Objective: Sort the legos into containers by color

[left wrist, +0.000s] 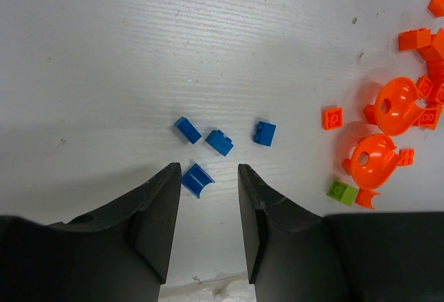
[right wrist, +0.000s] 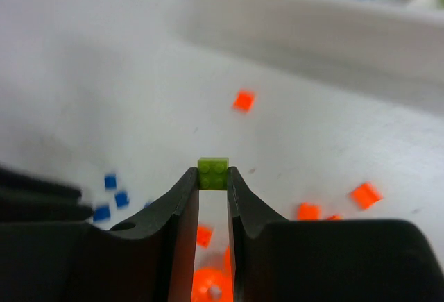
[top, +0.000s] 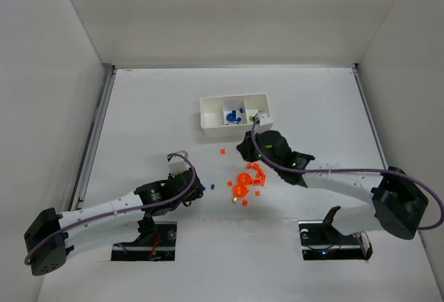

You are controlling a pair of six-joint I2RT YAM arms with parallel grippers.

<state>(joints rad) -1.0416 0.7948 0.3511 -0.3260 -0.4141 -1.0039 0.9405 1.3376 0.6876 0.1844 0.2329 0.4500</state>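
Pinched narrow in right gripper [right wrist: 213, 182], low centre: green brick [right wrist: 213, 168]. Light, hard, slick; best gripped across flat sides, not studs. Straddled by open left gripper [left wrist: 207, 175], bottom centre: blue brick [left wrist: 197, 179]. Along top edge: tray [right wrist: 298, 10].

Place: a lab robot cell is suggested.
Enclosure: the white table [top: 152, 107] is boxed by plain white walls [top: 229, 10].
Fixtures: a left arm [top: 104, 212] and right arm [top: 347, 177] are bolted on.

White arms [top: 104, 212], black jaws, purple cables [top: 347, 171]
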